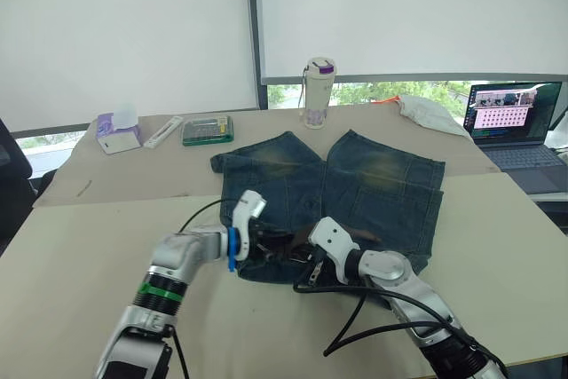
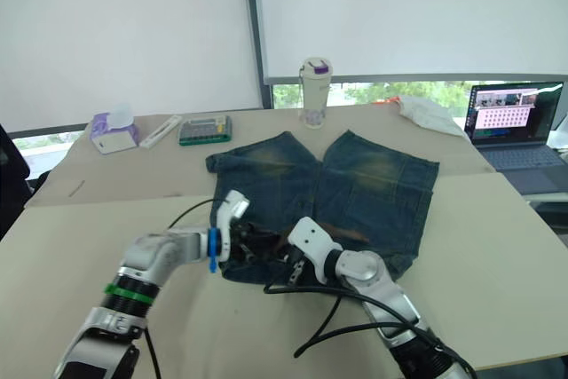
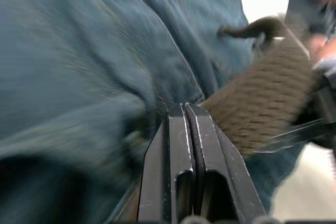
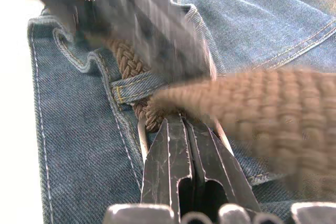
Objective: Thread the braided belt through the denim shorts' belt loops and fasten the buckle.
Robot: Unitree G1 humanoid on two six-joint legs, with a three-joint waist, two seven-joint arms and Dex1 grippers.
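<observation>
From my head views, my two arms cover the near waistband of the blue denim shorts point(image 1: 355, 184), so its narrow denim belt loops can't be made out there. The dark brown braided belt point(image 3: 262, 103) is smeared by blur in both wrist views. The open black laptop point(image 1: 524, 130) is cut off at the picture's edge.

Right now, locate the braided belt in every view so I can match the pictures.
Left eye view: braided belt on the shorts' waistband, between the two pincers.
Right eye view: same spot, near table edge.
Left wrist view: brown weave beside the fingers.
Right wrist view: passing under a belt loop.
Shared landmark: the denim shorts.
</observation>
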